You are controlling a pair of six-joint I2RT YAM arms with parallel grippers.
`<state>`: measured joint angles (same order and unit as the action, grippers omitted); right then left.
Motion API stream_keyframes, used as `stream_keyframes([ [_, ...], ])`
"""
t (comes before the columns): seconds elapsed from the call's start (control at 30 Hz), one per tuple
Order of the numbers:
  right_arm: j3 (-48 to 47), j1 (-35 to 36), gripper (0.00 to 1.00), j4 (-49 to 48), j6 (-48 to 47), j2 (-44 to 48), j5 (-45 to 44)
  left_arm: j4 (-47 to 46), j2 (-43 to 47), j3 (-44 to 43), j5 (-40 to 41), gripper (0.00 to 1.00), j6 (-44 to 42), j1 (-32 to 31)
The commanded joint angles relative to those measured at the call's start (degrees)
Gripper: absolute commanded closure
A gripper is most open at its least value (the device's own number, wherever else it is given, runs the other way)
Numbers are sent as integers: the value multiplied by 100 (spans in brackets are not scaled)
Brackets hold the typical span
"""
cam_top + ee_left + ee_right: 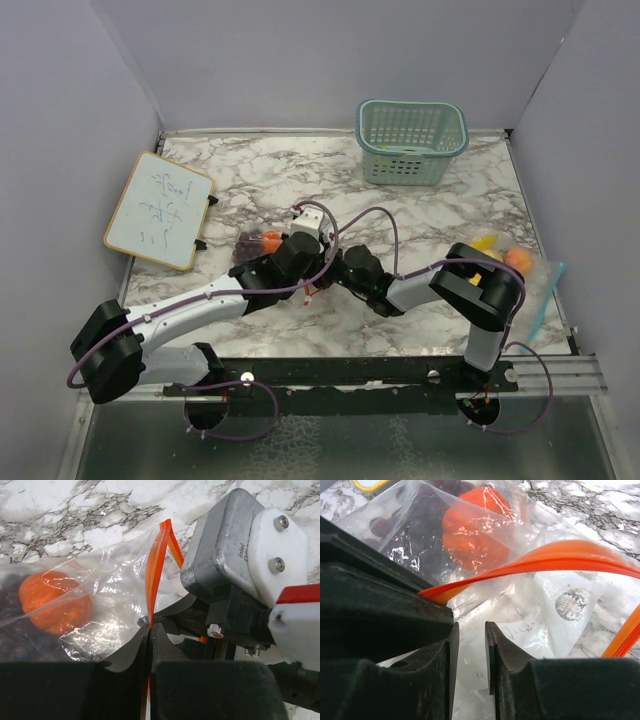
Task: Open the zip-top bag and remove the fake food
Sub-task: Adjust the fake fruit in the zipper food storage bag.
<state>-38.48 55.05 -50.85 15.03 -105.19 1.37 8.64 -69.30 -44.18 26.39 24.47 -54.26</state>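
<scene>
Tip for this bit: pull the two lips of the zip strip [156, 565] straight apart, slowly, so the bag [112, 572] doesn't just slide across the bench [75, 510]. The left pincer [150, 627] is clenched on one lip. The right pincer [470, 625] sits by the other lip with a narrow gap showing, not biting anything I can see. The toy orange [55, 602] and grapes [427, 525] are inside the bag
</scene>
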Motion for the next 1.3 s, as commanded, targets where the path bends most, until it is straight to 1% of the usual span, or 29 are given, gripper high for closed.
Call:
stream_keyframes([
  [0.0, -323, 198, 70, -491, 43, 55, 87, -784, 216, 58, -636, 96, 415, -278],
  [0.07, -398, 194, 70, -612, 126, -89, 281, -701, 366, 93, -561, 94, 449, -223],
  [0.1, -451, 192, 70, -663, 176, -172, 395, -640, 436, 102, -511, 90, 464, -193],
  [0.13, -493, 199, 69, -708, 235, -246, 470, -558, 489, 110, -462, 80, 467, -164],
  [0.17, -519, 199, 69, -748, 301, -328, 514, -457, 541, 103, -407, 66, 465, -133],
  [0.23, -524, 198, 69, -811, 377, -406, 489, -198, 639, 95, -232, 44, 476, -57],
  [0.27, -514, 199, 69, -812, 392, -406, 444, -38, 703, 106, -114, 37, 511, 16],
  [0.3, -489, 195, 69, -801, 398, -407, 390, 92, 792, 145, -64, 32, 546, 149],
  [0.37, -458, 172, 69, -746, 392, -370, 296, 192, 1108, 320, -240, 31, 674, 613],
  [0.4, -428, 169, 69, -750, 396, -361, 279, 172, 1271, 485, -405, 30, 748, 1000],
  [0.43, -404, 151, 69, -746, 396, -353, 281, 144, 1450, 614, -464, 30, 821, 1244],
  [0.53, -359, 104, 69, -734, 392, -341, 285, 6, 1838, 968, -505, 30, 1005, 1764],
  [0.6, -294, 80, 69, -762, 408, -349, 283, -135, 1892, 1164, -692, 31, 1111, 2112],
  [0.73, -148, 3, 69, -808, 459, -306, 300, -436, 1711, 1450, -1492, 31, 1207, 2797],
  [0.83, -91, -51, 69, -775, 470, -274, 277, -510, 1742, 1473, -1704, 31, 1139, 2883],
  [0.93, -45, -127, 70, -682, 495, -179, 296, -242, 1777, 1374, -1379, 28, 1097, 2902],
  [1.0, 43, -165, 70, -642, 491, -58, 291, -49, 1747, 1372, -1104, 26, 1114, 3028],
  [1.07, 161, -199, 70, -643, 482, 39, 254, 34, 1782, 1480, -1122, 26, 1269, 3225],
  [1.17, 359, -267, 70, -796, 524, 77, 251, 118, 2172, 1866, -1158, 26, 1742, 3365],
  [1.27, 438, -316, 70, -907, 559, 49, 330, 197, 2671, 2285, -1059, 25, 2008, 3522],
])
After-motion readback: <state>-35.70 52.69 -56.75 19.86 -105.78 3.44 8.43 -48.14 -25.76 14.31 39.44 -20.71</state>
